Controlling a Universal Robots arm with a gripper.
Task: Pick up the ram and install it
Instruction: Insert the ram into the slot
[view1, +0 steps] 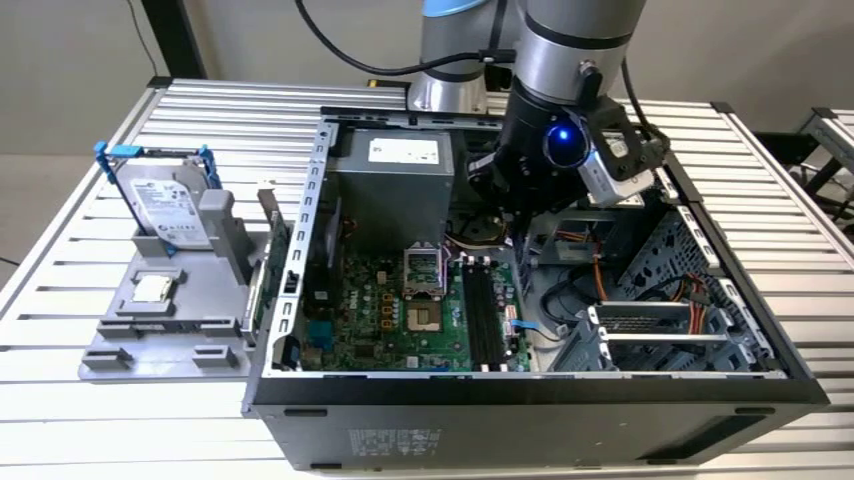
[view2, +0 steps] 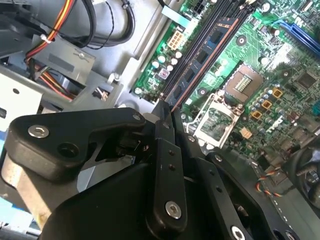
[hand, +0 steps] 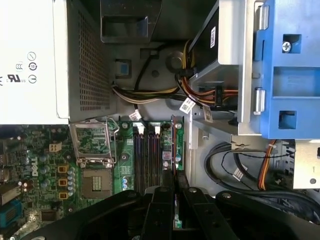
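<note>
Nearest to us in the second wrist view, our gripper (view2: 167, 117) has its fingers (view2: 165, 165) pressed together on the near end of the ram (view2: 200, 60). The stick runs straight away from the fingertips, its long axis in line with the black memory slots (view2: 220, 25) on the motherboard (view2: 280, 55), hovering above them and off to one side. Beside it lies the open processor socket (hand: 92, 145). Farther off stands the power supply (hand: 30, 60), bearing certification marks we cannot make out. Outside the case (view1: 534, 400), a hard drive (view1: 167, 205) stands in its holder.
</note>
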